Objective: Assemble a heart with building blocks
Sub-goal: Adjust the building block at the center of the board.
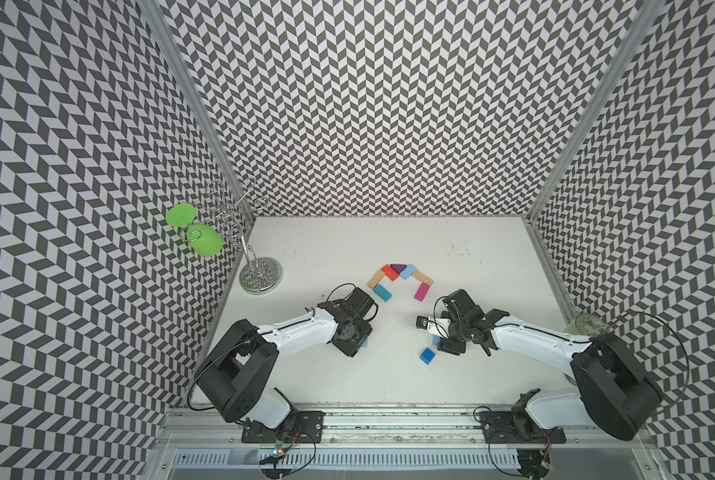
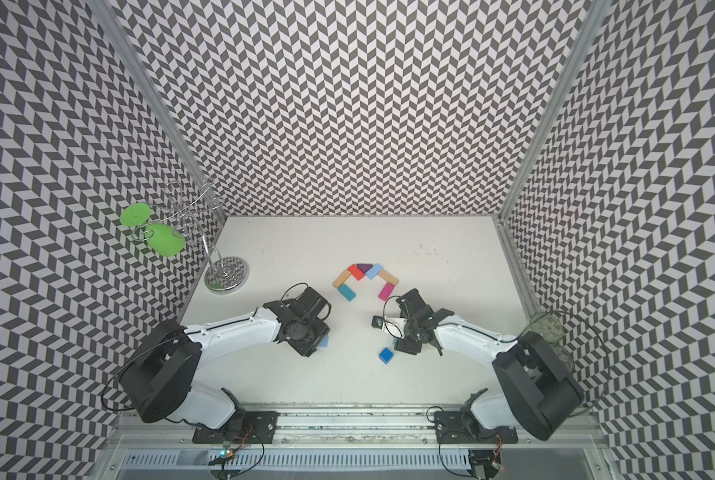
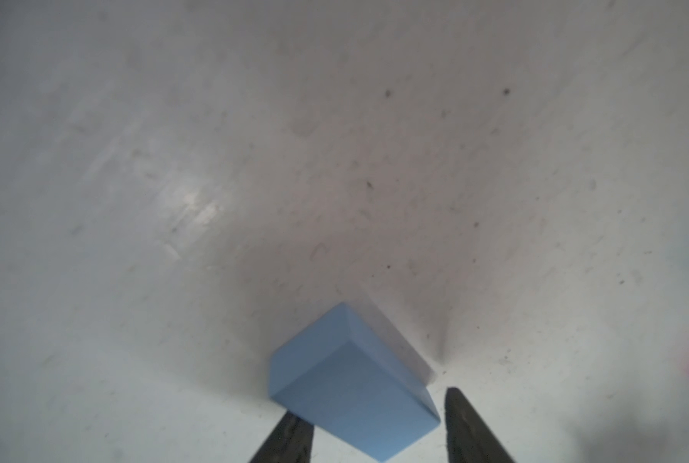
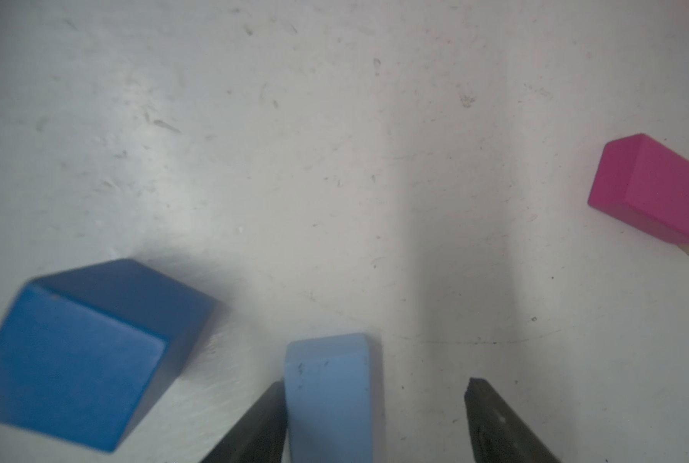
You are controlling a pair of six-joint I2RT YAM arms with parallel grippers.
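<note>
The heart (image 1: 401,280) is an open arc in both top views: teal, tan, red, purple triangle (image 1: 398,269), light blue, tan and magenta (image 1: 421,292) blocks. A dark blue cube (image 1: 428,355) lies loose in front of it. My left gripper (image 3: 372,405) stands low around a light blue block (image 3: 346,385). One finger touches the block and the other is a sliver off its corner. My right gripper (image 4: 374,383) is open around another light blue block (image 4: 330,393), which rests against one finger with a wide gap to the other. The dark blue cube (image 4: 82,356) lies beside it.
A wire rack (image 1: 261,275) with a green goblet (image 1: 199,241) hanging on it stands at the back left. A clear glass (image 1: 588,328) sits at the right edge behind my right arm. Patterned walls close in three sides.
</note>
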